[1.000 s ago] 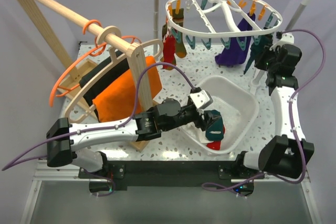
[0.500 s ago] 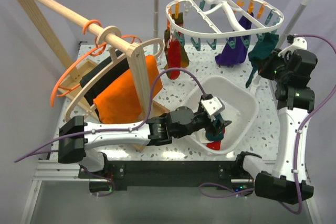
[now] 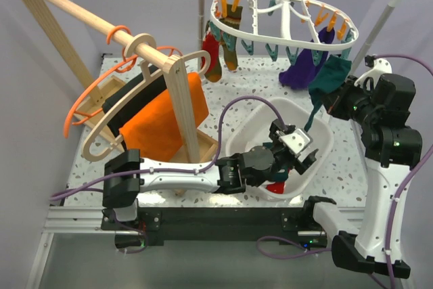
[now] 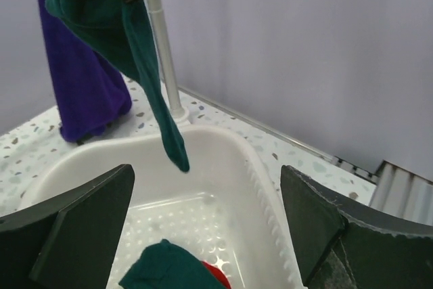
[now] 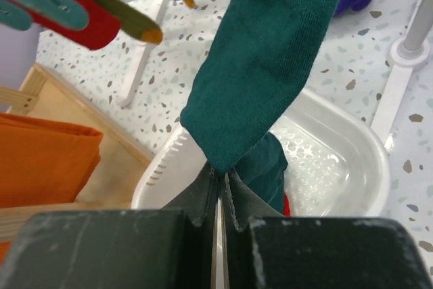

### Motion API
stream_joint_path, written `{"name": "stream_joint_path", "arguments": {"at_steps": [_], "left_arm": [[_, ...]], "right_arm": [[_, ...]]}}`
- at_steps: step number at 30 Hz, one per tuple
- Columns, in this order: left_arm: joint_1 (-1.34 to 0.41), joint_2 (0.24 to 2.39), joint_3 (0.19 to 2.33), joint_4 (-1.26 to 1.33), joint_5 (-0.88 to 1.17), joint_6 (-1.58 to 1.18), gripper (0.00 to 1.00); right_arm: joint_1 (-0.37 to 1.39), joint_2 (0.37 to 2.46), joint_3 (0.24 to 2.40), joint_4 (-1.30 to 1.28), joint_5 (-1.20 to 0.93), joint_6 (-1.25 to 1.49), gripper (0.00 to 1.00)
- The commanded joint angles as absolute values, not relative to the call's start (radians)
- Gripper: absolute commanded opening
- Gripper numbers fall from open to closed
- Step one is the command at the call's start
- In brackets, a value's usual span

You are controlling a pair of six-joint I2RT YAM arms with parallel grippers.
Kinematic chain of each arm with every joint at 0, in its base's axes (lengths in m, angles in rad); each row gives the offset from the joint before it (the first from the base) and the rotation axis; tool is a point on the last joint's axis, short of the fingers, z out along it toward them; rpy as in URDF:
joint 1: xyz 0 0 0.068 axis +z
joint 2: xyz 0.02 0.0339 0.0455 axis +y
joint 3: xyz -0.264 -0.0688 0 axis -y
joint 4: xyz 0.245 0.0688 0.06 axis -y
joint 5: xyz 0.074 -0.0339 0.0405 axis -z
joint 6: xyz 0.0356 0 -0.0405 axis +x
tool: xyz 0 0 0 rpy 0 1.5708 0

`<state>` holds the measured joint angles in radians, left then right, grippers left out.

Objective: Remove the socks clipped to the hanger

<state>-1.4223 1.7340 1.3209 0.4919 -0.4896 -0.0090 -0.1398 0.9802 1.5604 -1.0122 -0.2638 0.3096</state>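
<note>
The white oval hanger (image 3: 284, 24) hangs tilted from the rail. A red sock (image 3: 211, 55), a brown-striped sock (image 3: 232, 55) and a purple sock (image 3: 302, 69) hang from its clips. My right gripper (image 5: 220, 181) is shut on the lower part of a dark green sock (image 5: 270, 59), which runs up to the hanger's right rim. In the top view that gripper (image 3: 330, 97) is just below the rim. My left gripper (image 4: 203, 228) stands open over the white basin (image 4: 270, 187), nothing between its fingers (image 4: 74, 235). A green sock (image 4: 169, 269) and a red one lie in the basin.
A wooden rack (image 3: 101, 25) with coat hangers and an orange cloth (image 3: 162, 120) fills the left side. The rail's white post (image 4: 166, 65) stands just behind the basin. The basin (image 3: 247, 133) sits at centre right on the speckled table.
My left gripper has opened and moved right over the basin, leaving a green sock in it. My right gripper has pulled the dark green sock up and toward the front, tilting the hanger.
</note>
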Motion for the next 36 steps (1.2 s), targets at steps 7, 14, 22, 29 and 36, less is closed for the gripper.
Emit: {"name": "stream_joint_path", "arguments": {"at_steps": [7, 14, 22, 29, 36], "left_arm": [[-1.39, 1.907, 1.561, 0.546, -0.675, 0.115, 0.9], [-1.358, 1.95, 1.618, 0.534, -0.623, 0.141, 0.29], [-1.358, 1.879, 1.571, 0.502, -0.6, 0.13, 0.0], [-1.358, 1.756, 1.456, 0.505, -0.511, 0.078, 0.0], [-1.358, 1.7, 1.407, 0.497, -0.473, 0.052, 0.0]], "right_arm": [[-0.124, 0.942, 1.615, -1.098, -0.382, 0.36, 0.0], [-0.118, 0.927, 1.624, -1.12, -0.405, 0.36, 0.0], [-0.117, 0.974, 1.672, -1.114, -0.376, 0.324, 0.32], [-0.117, 1.143, 1.871, -1.134, -0.233, 0.285, 0.59], [-0.118, 1.314, 2.084, -1.108, -0.183, 0.272, 0.66]]}}
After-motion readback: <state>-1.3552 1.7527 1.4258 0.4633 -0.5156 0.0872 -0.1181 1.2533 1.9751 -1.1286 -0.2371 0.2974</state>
